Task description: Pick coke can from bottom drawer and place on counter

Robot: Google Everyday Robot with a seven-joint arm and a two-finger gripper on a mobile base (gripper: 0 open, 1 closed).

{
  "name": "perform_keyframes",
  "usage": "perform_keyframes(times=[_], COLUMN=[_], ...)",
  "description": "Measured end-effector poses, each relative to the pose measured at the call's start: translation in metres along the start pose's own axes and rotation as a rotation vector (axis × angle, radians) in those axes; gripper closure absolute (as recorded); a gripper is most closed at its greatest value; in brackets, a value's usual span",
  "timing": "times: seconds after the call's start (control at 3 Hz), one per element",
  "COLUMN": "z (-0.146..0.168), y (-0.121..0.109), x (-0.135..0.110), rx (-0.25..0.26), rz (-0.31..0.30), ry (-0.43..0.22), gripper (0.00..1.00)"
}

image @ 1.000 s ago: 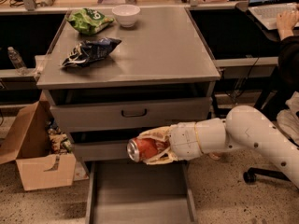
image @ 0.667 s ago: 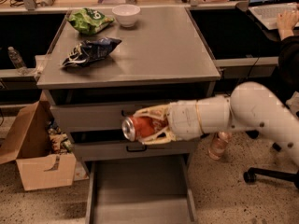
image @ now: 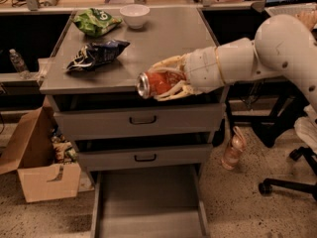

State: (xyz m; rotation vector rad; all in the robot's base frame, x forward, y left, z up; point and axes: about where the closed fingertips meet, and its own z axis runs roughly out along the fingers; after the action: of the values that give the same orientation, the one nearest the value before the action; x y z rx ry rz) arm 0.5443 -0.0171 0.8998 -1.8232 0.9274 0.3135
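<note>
Gripper (image: 159, 85) is at the front edge of the counter (image: 168, 38), jaws closed around the coke can (image: 152, 83). The can lies on its side in the grasp, silver end facing left, at surface height. Whether it touches the surface cannot be told. The bottom drawer (image: 148, 207) stands pulled out with the can no longer in it. Judgement: the can is carried sideways because it was gripped across its body. Bare surface right of the dark chip bag (image: 96, 55) suits the set-down.

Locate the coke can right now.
Camera view: the coke can lies sideways in the gripper at the front edge of the counter, right of the dark chip bag, silver end pointing left.
</note>
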Motion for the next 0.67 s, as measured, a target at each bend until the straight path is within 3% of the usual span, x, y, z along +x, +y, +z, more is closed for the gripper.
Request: perform_keyframes(times=[0.33, 0.67], z=[-0.021, -0.021], y=[-0.031, -0.043], x=[0.011, 0.017], rx=[0.049, 0.088], rz=[0.0, 0.028], ry=[0.026, 0.064], gripper=[1.0, 1.0])
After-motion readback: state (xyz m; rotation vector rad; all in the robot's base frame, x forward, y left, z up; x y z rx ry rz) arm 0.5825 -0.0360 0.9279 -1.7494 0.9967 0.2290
